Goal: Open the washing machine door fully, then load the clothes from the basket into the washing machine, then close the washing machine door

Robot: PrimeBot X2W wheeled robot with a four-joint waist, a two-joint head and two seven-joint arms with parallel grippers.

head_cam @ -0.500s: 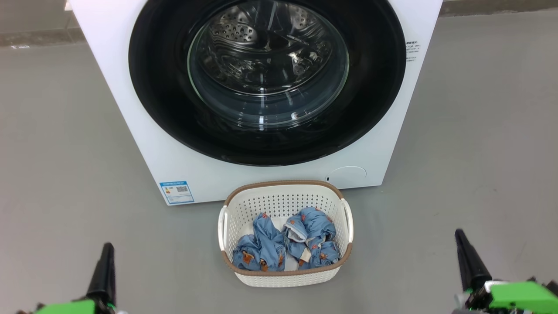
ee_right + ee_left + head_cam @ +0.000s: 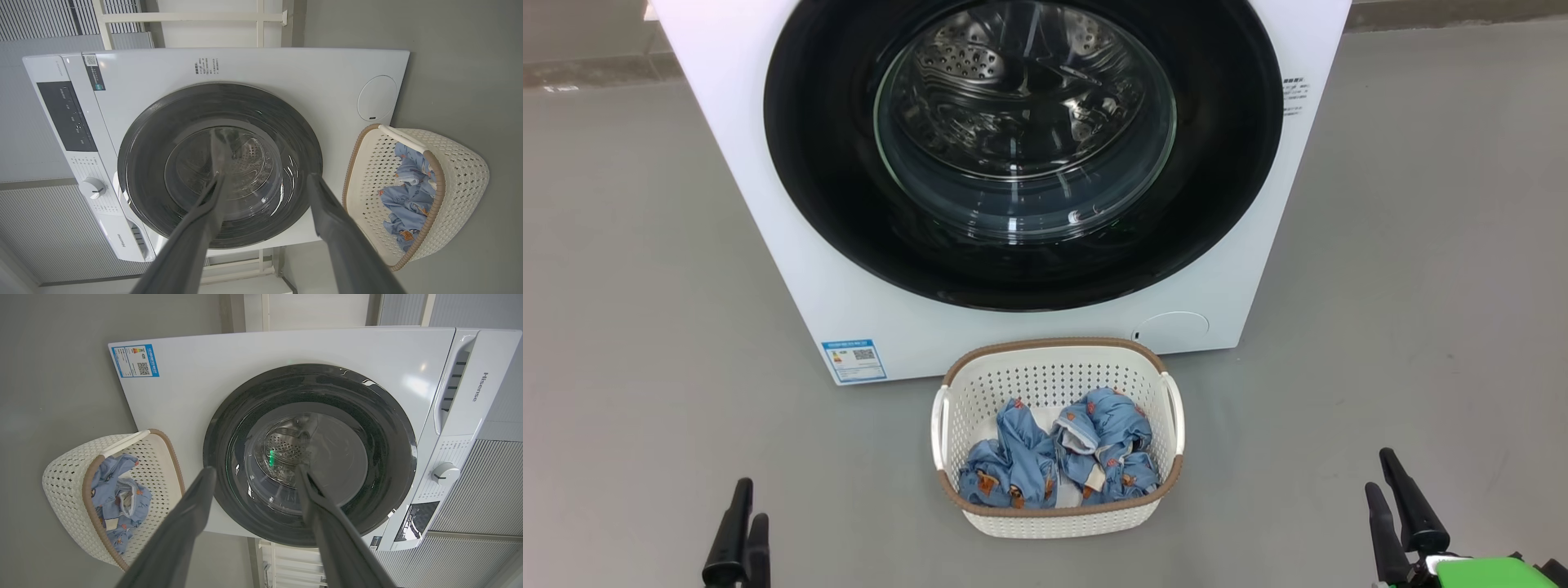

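At the front of the washing machine (image 2: 768,245), the washing machine door (image 2: 1025,139) is sitting shut, its glossy black rim lying flush against the white panel and the steel drum showing through the glass bowl. Just in front of the machine, on the grey floor (image 2: 629,327), the basket (image 2: 1054,523) is standing upright, with the clothes (image 2: 1058,461) bunching in a crumpled blue heap inside it. A blue sticker (image 2: 854,360) is showing at the machine's lower corner, on the robot's left. Well back from the basket, the left gripper (image 2: 752,500) and the right gripper (image 2: 1379,471) are hovering low on either side, fingers pointing towards the door — both pairs are standing spread wide and empty.
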